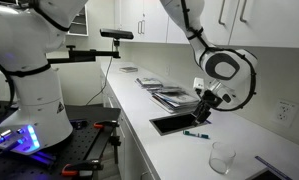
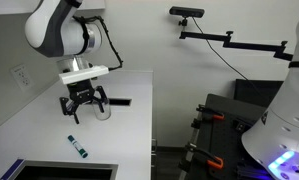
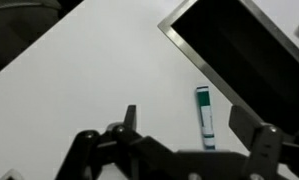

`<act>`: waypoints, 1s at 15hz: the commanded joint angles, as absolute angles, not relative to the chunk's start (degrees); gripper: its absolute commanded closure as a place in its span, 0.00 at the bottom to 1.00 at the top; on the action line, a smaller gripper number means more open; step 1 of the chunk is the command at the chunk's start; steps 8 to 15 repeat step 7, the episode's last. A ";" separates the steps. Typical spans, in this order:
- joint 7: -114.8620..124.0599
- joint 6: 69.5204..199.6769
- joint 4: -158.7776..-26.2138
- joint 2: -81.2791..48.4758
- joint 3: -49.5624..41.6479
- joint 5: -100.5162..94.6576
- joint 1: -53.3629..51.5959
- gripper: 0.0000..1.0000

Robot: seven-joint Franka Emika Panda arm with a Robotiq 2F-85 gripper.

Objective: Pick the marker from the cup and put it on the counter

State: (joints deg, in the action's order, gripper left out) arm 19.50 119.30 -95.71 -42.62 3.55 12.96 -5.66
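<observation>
On the surface [image 1: 179, 150], flat and just beside the edge of the recess [image 1: 174, 123]: the marker [image 1: 196, 134]. Apart from it, nearer the camera in an exterior view: the cup [image 1: 222, 157], upright. Above the marker, clear of it, perhaps slightly off to one side: the tool [image 3: 187, 124].

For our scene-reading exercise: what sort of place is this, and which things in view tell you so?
Probably a lab or office kitchenette: a long white counter with a dark, sink-like recess, white wall cabinets above it, and a boom-mounted camera watching the worktop.
</observation>
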 commanded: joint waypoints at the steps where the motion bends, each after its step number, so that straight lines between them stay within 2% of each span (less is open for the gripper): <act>1: 18.50 116.43 -95.63 -40.89 3.91 15.38 -4.72 0.00; 15: 18.28 117.93 -95.83 -41.13 3.95 15.64 -4.65 0.00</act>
